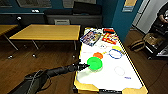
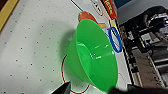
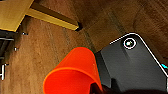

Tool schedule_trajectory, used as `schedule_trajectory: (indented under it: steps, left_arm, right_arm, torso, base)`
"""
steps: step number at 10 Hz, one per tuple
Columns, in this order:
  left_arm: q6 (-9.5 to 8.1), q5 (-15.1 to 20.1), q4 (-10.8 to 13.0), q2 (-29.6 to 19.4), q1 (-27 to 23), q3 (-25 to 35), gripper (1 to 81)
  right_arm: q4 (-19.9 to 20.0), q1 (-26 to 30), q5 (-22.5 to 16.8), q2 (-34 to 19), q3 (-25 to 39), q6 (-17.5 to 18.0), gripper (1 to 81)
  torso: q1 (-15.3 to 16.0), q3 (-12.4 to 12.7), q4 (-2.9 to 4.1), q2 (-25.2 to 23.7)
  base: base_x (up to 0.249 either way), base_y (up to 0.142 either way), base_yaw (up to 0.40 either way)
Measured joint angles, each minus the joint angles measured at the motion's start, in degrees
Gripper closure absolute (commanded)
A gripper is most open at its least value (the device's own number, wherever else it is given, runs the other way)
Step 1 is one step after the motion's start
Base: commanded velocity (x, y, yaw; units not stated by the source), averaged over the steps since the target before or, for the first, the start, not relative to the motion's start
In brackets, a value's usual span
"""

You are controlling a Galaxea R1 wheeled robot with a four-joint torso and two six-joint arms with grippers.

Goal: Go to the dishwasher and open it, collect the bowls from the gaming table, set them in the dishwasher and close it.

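On the white-topped gaming table (image 1: 107, 77) with yellow sides, my left gripper (image 1: 85, 66) reaches in from the near left edge and is open at the rim of a bright green bowl (image 1: 94, 63). In the left wrist view the green bowl (image 2: 93, 56) stands on the white top (image 2: 32, 50), one finger (image 2: 63, 88) outside its wall. Just beyond it lies an orange round piece (image 1: 98, 55). In the right wrist view an orange-red bowl (image 3: 72, 75) sits in my right gripper (image 3: 98, 89), held low over the wooden floor. The dishwasher is out of view.
A blue ring (image 1: 115, 53), a yellow piece (image 1: 116, 48) and colourful boxes (image 1: 90, 37) lie farther along the table. A yellow-topped table (image 1: 47, 32) stands to the left. A bag (image 1: 137, 45) and a person (image 1: 163, 15) are at the right, past a teal wall.
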Motion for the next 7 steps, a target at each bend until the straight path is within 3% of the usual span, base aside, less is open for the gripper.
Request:
schedule_trajectory:
  steps: [3,7]
  left_arm:
    - [-1.60,-1.8,-0.1,-0.4,1.1,-0.2,1.0]
    - [-1.62,-2.0,-0.1,2.1,1.6,-2.3,1.0]
  right_arm:
    - [0.0,0.3,0.0,0.0,0.0,0.0,81.1]
    - [0.0,0.3,0.0,0.0,0.0,0.0,81.1]
  torso:
    - [0.0,0.0,0.00,0.0]
    - [0.0,0.0,0.00,0.0]
  base:
    - [0.000,0.000,0.000]
    - [0.000,0.000,0.000]
